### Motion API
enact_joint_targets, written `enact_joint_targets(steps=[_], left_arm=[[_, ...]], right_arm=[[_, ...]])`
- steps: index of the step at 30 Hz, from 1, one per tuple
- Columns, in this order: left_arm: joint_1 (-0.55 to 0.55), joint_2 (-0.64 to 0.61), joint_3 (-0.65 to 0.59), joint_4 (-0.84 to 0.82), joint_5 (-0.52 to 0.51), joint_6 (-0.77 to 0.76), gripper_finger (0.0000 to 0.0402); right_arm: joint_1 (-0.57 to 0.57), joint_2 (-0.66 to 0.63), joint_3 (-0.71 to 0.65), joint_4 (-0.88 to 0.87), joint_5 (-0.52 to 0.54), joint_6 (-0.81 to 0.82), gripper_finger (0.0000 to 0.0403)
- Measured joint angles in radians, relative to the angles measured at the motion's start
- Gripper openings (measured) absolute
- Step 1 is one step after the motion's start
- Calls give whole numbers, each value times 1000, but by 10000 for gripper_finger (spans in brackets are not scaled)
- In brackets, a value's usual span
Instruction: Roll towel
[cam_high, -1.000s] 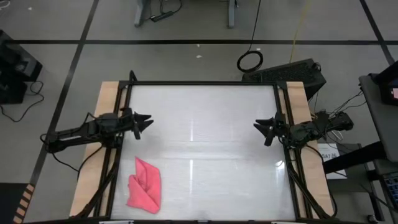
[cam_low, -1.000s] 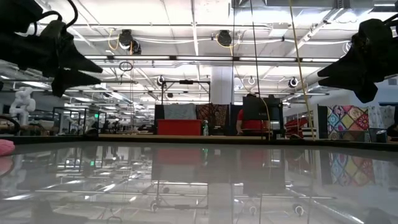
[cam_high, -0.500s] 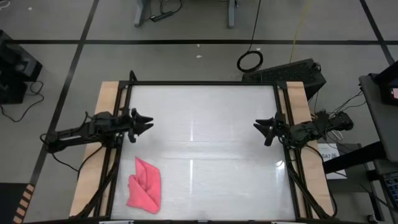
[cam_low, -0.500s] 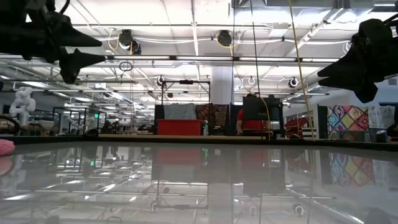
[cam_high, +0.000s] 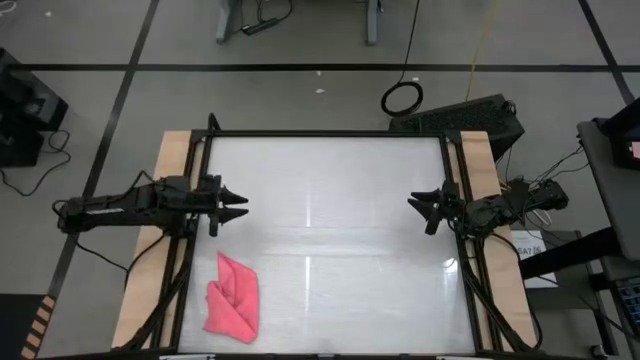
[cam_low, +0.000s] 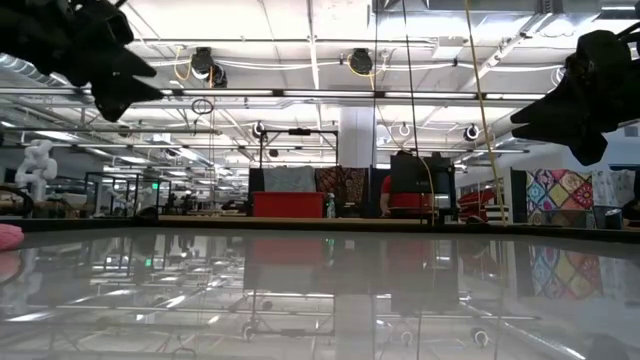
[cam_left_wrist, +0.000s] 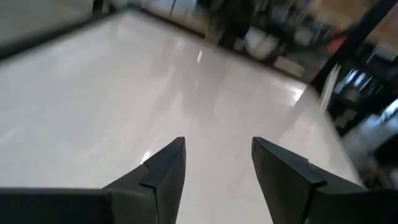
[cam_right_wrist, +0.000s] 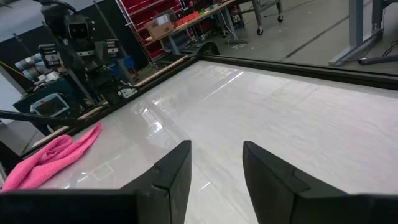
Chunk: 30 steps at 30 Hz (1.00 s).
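High view shows the left pincer (cam_high: 236, 204) with fingers apart, above the surface (cam_high: 330, 200); the crumpled towel (cam_high: 234, 297) lies below it, well apart. Right pincer (cam_high: 424, 208), also apart, waits opposite. A grasp on one loose fold could bunch the cloth.

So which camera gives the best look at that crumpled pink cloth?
The high view: the whole crumpled pink cloth shows on the table's near-left. The right wrist view sees it obliquely, the low view only an edge, the left wrist view nothing.

One towel (cam_high: 233, 298), one table (cam_high: 330, 190), two arms.
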<state>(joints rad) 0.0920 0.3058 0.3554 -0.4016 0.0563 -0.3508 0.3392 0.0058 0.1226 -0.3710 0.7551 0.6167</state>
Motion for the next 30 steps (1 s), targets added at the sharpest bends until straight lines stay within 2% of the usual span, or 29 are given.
enact_joint_targets(steps=[5,9,17,23,30], left_arm=[[-42,141,47,-54,47,-65,189],[-101,272,52,-58,118,-199,189],[-329,514,52,-119,228,-293,189],[-488,637,69,-115,243,-441,189],[-629,741,154,-110,239,-582,188]], right_arm=[[0,0,0,0,0,0,134],[0,0,0,0,0,0,134],[0,0,0,0,0,0,134],[0,0,0,0,0,0,134],[0,0,0,0,0,0,134]])
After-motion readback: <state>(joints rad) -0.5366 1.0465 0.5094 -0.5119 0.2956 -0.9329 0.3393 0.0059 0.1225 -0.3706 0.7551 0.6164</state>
